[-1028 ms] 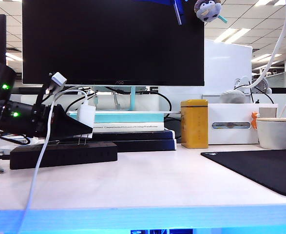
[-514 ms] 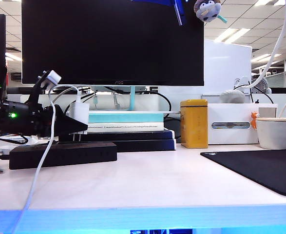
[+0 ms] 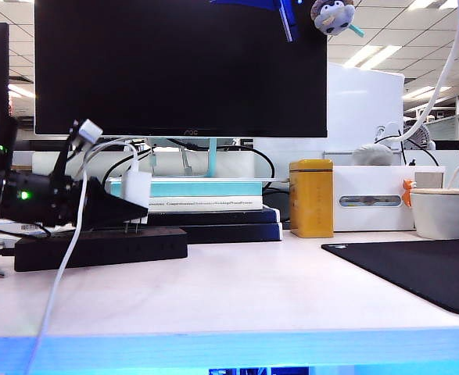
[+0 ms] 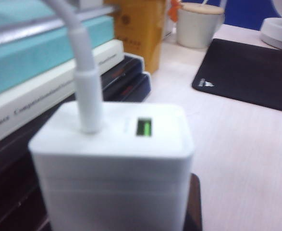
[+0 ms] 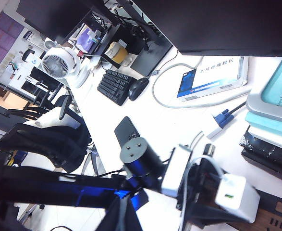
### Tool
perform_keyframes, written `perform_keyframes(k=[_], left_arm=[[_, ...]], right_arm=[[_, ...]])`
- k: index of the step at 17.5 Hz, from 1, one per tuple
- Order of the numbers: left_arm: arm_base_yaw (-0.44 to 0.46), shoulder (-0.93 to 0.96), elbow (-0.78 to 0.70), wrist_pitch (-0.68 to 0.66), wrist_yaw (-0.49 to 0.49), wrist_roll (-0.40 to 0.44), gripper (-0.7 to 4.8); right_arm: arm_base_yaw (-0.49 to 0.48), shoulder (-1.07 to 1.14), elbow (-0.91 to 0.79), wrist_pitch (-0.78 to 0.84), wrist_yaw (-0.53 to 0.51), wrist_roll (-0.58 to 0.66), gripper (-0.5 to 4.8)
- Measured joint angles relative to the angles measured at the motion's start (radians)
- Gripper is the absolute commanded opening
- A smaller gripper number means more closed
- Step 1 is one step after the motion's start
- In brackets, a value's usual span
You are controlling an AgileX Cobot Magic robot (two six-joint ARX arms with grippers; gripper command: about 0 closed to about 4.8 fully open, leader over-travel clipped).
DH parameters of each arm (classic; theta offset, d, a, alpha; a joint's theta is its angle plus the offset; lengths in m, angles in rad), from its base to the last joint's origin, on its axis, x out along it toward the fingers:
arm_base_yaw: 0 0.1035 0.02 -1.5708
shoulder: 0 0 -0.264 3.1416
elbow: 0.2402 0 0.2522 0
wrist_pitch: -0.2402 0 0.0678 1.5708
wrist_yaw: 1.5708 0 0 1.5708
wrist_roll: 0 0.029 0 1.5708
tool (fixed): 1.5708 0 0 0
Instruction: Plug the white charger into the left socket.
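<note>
Over the strip, the charger is lined up but not yet seated.
On the left of the counter, the left gripper grasps the white charger by its body, cable up, prongs pointing down at the black power strip. In the exterior view the prong tips reach the strip's top face, with metal showing between block and strip, so I judge insertion just begun or about to begin; which outlet they meet I cannot tell. From the right wrist view, the charger hangs just above the strip. Right gripper is out of view, clenched on nothing seen. Left to do: press fully home, then release.
</note>
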Motion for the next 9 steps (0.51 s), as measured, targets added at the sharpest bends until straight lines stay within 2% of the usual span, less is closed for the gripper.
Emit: perform_keyframes(k=[5, 9], left_arm=[[0.007, 0.01, 0.005, -0.003, 0.022, 0.019, 0.22], [0.025, 0.013, 0.01, -0.056, 0.065, 0.114, 0.23]], right_arm=[[0.0, 0.0, 0.0, 0.0, 0.0, 0.0, -0.01], [0.0, 0.0, 0.0, 0.0, 0.0, 0.0, -0.01]])
